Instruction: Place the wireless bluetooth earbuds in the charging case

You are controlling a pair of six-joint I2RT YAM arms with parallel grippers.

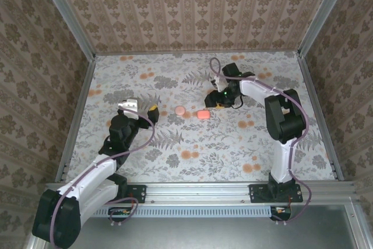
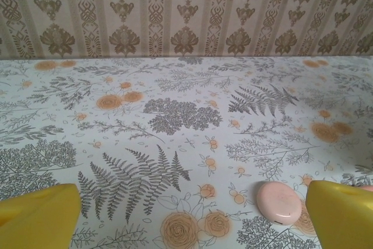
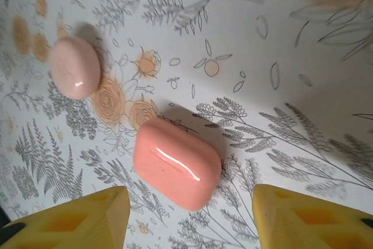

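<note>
Above pink case (image 3: 176, 164), right end effector (image 3: 191, 215) wide, left end effector (image 2: 191, 214) wide near disc (image 2: 278, 202)

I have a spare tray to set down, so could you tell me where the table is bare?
Free: the near table between the arm bases, and the far left stretch by the back wall. Crowded: the middle, where the pink disc and pink case lie between the left pincer and right pincer.
</note>
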